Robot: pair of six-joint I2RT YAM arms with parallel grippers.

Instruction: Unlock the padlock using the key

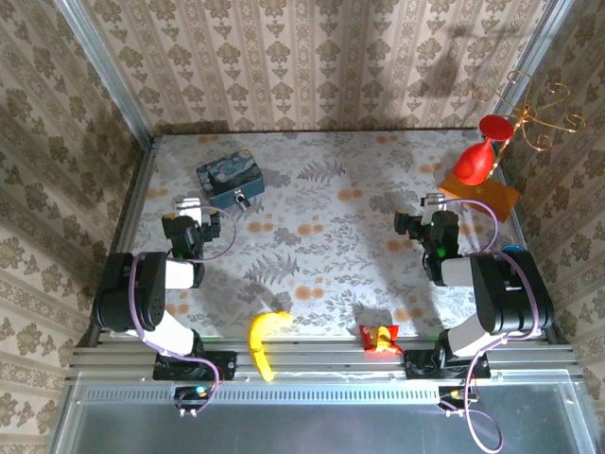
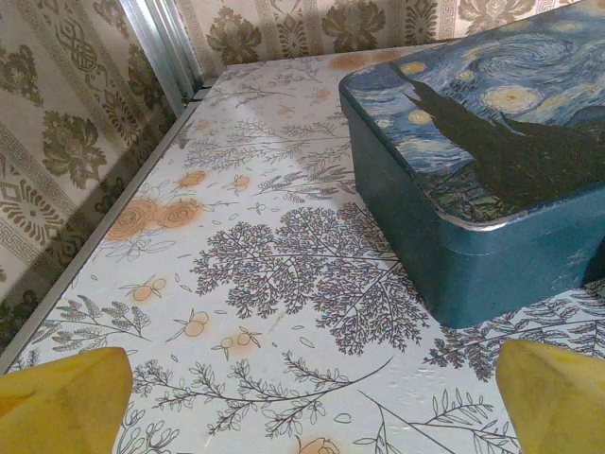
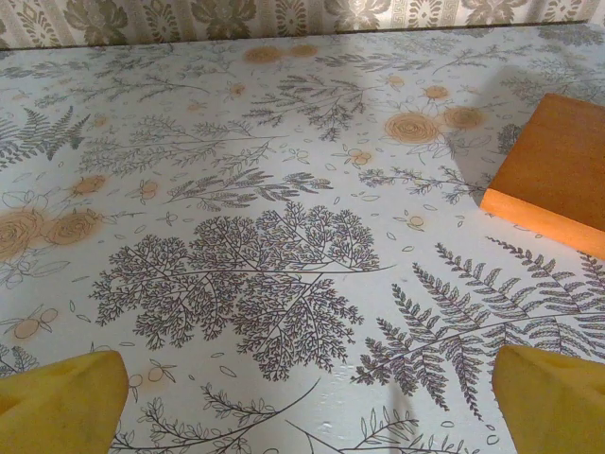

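Padlock (image 1: 240, 200) on night-sky tin box (image 1: 225, 176)

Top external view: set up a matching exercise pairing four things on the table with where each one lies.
Things:
1. tin box
2. banana
3. orange block
4. red packet

Places:
A. near edge, right of centre
B. far left
C. far right
D. near edge, left of centre

Pairs: 1-B; 2-D; 3-C; 4-A

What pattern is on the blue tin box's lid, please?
The blue tin box's lid shows a swirling starry night sky, clearest from the left wrist.
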